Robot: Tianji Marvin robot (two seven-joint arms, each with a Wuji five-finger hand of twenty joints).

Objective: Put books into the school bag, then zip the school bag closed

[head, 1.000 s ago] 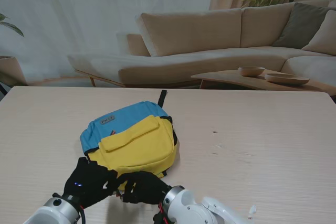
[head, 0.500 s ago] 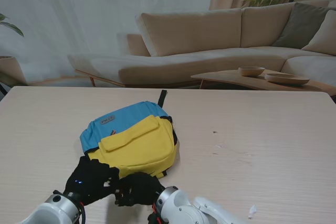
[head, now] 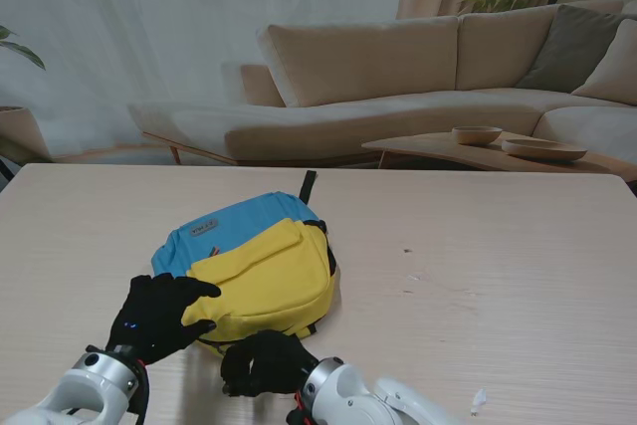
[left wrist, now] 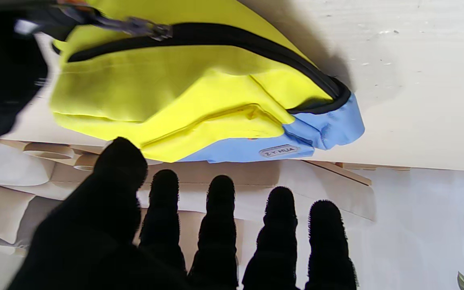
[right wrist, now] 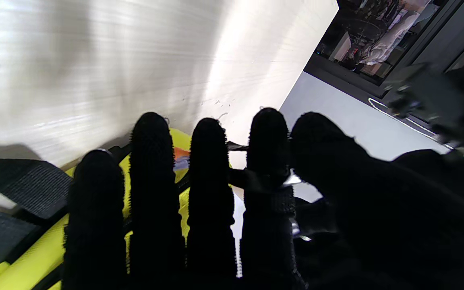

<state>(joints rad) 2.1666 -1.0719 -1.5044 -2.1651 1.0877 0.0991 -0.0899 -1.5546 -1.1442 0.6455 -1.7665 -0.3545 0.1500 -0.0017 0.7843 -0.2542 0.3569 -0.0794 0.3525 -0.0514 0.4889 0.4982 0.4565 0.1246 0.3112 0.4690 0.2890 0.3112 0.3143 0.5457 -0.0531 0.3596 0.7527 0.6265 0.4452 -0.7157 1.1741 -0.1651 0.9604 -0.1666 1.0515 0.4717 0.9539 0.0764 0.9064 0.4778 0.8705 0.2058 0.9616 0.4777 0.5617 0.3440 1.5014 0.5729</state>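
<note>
Soft fabric school bag (head: 254, 271) flat on table (head: 498, 266), just ahead of both hands. Left hand (head: 159, 316) spread, fingertips on its near-left edge, gripping nothing. Right hand (head: 267, 363) curled by zipper pull (left wrist: 135, 26) (can't tell if pinched). Likely light, floppy; best pinned w/ left while pulling the tab.

open tabletop (head: 498, 266) right of and beyond the school bag (head: 254, 271); both hands crowding its near edge

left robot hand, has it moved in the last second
Yes. The left robot hand has shifted left and farther from me, off the near edge of the school bag and onto its left side.
</note>
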